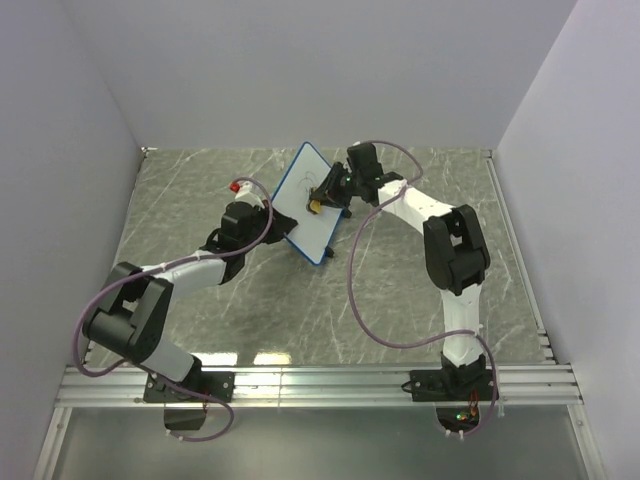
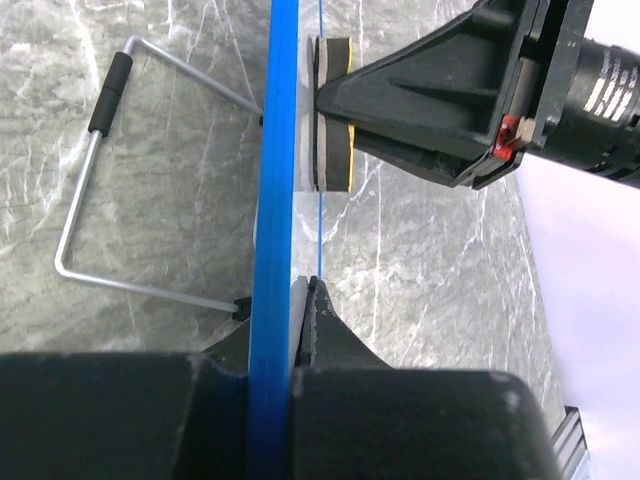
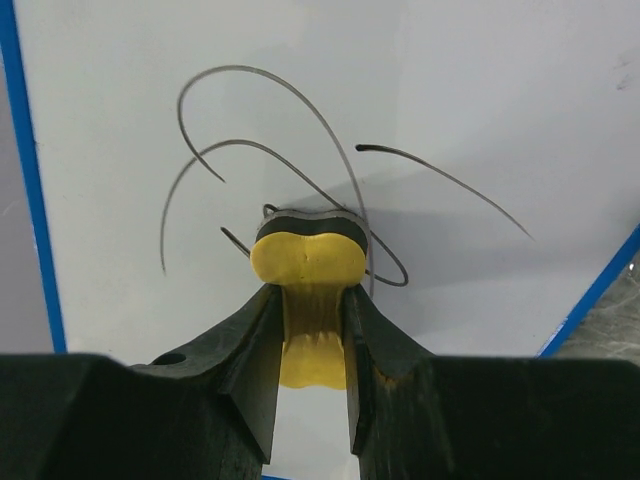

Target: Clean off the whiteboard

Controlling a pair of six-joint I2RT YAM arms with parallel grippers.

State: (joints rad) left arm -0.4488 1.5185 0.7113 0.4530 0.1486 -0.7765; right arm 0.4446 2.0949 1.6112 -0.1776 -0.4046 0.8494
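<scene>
Blue-framed whiteboard (image 1: 300,195) tilted up near the middle of the tabletop (image 1: 280,310), edge clenched in left end effector (image 2: 280,320) to brace it — right end effector (image 3: 310,310) grasps yellow eraser (image 3: 305,255), pressed on the scribble (image 3: 300,170) for wiping.

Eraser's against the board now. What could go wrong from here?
1. The left gripper pinches only the whiteboard's thin blue edge, so wiping pressure may twist or slip it.
2. The right gripper holds the eraser by its narrow back; it may tilt in the jaws.
3. The scribble spreads well beyond the eraser, so one pass would miss strokes.
</scene>
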